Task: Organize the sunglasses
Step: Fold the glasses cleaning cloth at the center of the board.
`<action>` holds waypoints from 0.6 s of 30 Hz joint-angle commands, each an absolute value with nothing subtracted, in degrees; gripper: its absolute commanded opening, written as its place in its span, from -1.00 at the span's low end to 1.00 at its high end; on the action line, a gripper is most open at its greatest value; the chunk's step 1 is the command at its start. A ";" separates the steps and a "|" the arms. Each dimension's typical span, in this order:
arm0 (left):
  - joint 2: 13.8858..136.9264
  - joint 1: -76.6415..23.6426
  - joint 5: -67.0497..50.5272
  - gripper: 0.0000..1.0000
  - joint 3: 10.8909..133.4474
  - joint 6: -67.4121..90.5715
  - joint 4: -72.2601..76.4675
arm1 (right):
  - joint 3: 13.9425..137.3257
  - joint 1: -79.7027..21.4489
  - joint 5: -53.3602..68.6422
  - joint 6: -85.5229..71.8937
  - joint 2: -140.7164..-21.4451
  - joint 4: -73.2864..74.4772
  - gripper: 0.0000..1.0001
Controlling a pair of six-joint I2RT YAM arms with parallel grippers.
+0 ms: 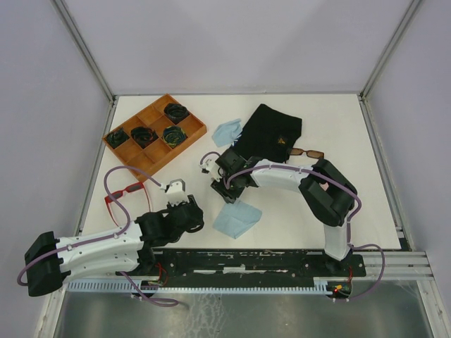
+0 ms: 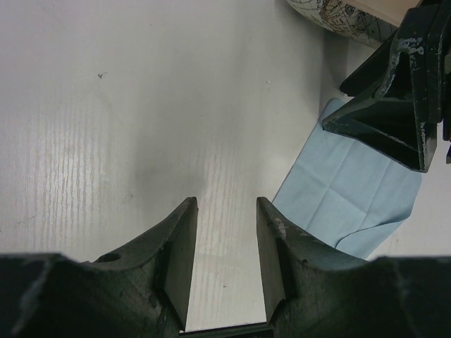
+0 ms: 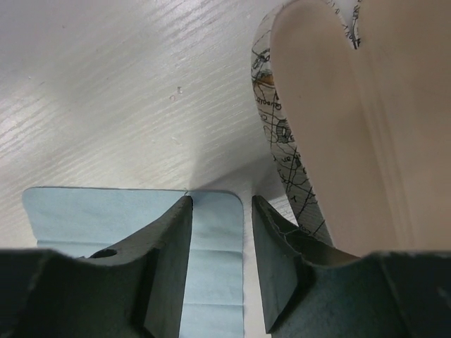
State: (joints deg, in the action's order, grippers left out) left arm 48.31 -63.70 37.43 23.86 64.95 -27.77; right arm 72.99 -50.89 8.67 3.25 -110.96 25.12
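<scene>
The red-framed sunglasses (image 1: pixel 124 194) lie at the table's left, beside my left arm. The brown-lensed sunglasses (image 1: pixel 306 153) rest at the right, next to a black pouch (image 1: pixel 272 132). My left gripper (image 1: pixel 192 208) (image 2: pixel 225 204) hovers over bare table, open and empty. My right gripper (image 1: pixel 227 193) (image 3: pixel 220 204) stands open just above a corner of a blue cloth (image 3: pixel 84 215), with nothing between its fingers. Right beside it lies an open grey patterned case (image 3: pixel 271 127) with a beige inside.
A wooden tray (image 1: pixel 184 138) with coiled dark items in its compartments sits at the back left. One blue cloth (image 1: pixel 236 219) (image 2: pixel 345 190) lies between the grippers, a second (image 1: pixel 227 132) by the pouch. The right gripper's body (image 2: pixel 394 105) shows in the left wrist view.
</scene>
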 commanded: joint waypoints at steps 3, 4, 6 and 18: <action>47.38 -63.38 40.12 -0.08 23.56 66.43 -26.66 | 73.82 -51.00 7.58 4.28 -112.24 29.07 -0.09; 47.39 -63.39 40.13 -0.08 23.55 66.31 -26.70 | 73.38 -51.06 7.57 4.53 -112.09 29.35 -0.09; 47.30 -63.38 40.08 -0.08 23.44 66.41 -26.70 | 72.57 -51.23 7.73 4.93 -111.98 29.55 -0.08; 47.42 -63.39 40.43 -0.08 23.94 65.91 -26.68 | 70.53 -51.92 3.60 2.54 -111.47 29.53 -0.44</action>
